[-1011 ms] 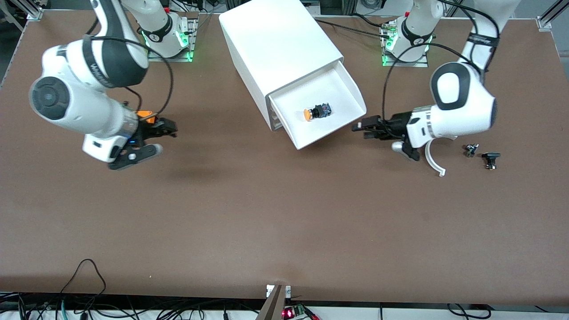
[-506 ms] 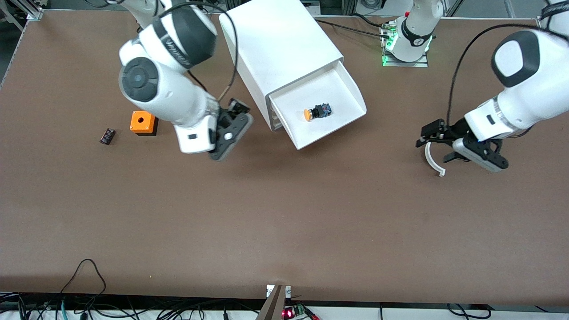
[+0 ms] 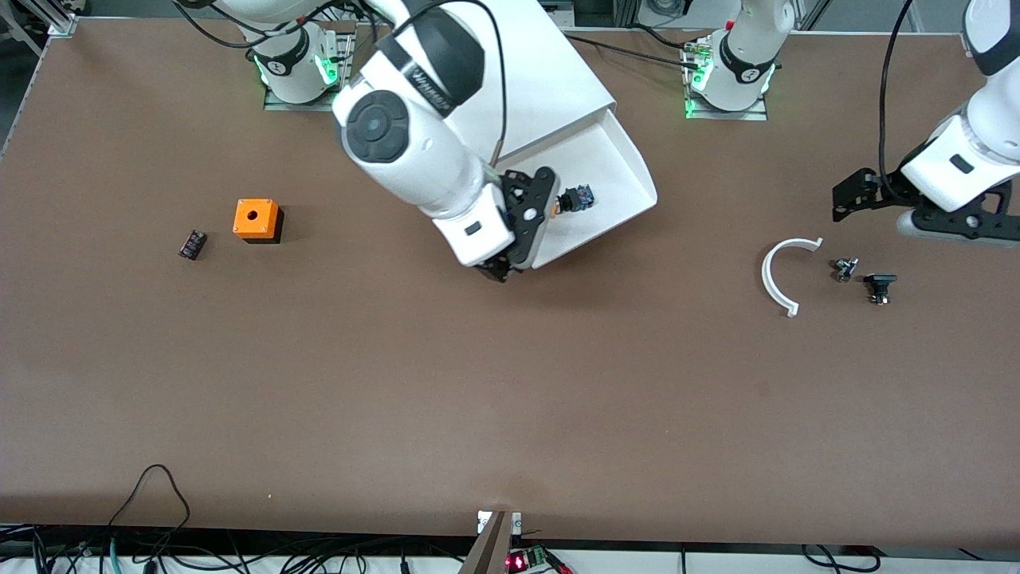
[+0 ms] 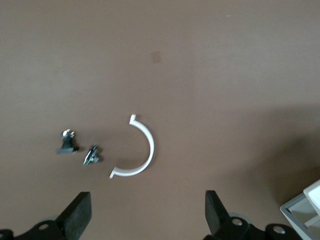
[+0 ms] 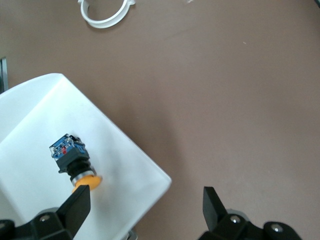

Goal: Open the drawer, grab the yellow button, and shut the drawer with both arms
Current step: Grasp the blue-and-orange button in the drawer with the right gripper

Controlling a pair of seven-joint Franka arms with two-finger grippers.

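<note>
Swinging in from the orange cube's end, the right gripper point(image 3: 510, 239) now hangs wide open over the pulled-out drawer point(image 3: 617, 171), one fingertip point(image 5: 76, 202) right beside the button point(image 3: 570, 200) lying on its side inside. Left gripper point(image 3: 876, 209) has pulled away, open and empty, over the tabletop point(image 3: 510, 383) above the white clip point(image 3: 777, 277).

The right arm point(image 3: 414, 151) hides much of the cabinet point(image 3: 558, 80) and the drawer's point(image 3: 613, 171) front corner. The button's point(image 3: 572, 199) orange cap is partly covered.
</note>
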